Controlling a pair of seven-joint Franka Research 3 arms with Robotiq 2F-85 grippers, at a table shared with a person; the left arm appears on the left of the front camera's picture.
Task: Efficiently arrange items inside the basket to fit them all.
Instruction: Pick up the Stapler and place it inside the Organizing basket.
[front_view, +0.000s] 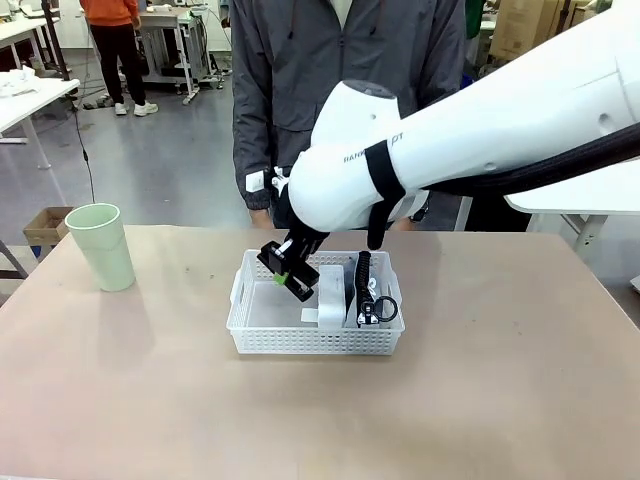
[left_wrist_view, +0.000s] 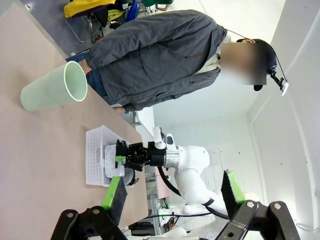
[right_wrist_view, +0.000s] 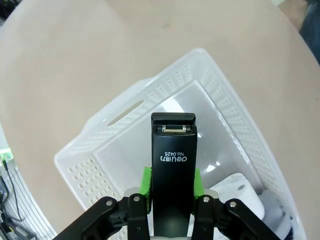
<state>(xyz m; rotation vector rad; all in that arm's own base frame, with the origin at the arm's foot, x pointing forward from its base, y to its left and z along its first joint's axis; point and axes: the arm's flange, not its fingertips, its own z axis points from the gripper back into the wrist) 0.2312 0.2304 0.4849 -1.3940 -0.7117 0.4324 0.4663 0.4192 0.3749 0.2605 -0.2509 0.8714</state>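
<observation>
White plastic basket (front_view: 300, 345) with lattice walls on the beige table (front_view: 500, 400), about at the middle, long side toward the robot. Inside its right half, grey pouch (front_view: 333, 292) standing on edge, with black strap (front_view: 366, 290) hanging down just beside it, along the right wall. To the left of the pouch, upright on the basket floor, small white box (front_view: 311, 316), touching the pouch or only very near; cannot tell which. Above the left half of the basket, right gripper (front_view: 283, 274), at the end of the arm from the right side across the middle, clamped firmly on black stapler (front_view: 303, 286). Seen from the right wrist: green pads (right_wrist_view: 145, 182) pressed on both long sides of the stapler, far end of it pointing down to the basket floor, near the wall with the handle cut-out. From the front, stapler tilted, lower end toward the pouch; touching the floor or not, cannot tell. Pale green cup (front_view: 102, 248) upright on the table, mouth up, well apart from the basket, to the left of it. Left gripper (left_wrist_view: 172, 192) high above the table, fingers spread wide, holding nothing, facing sideways to cup, basket and the other arm. Behind the far edge of the table, person (front_view: 340, 70) in dark grey jacket, directly behind the basket.
</observation>
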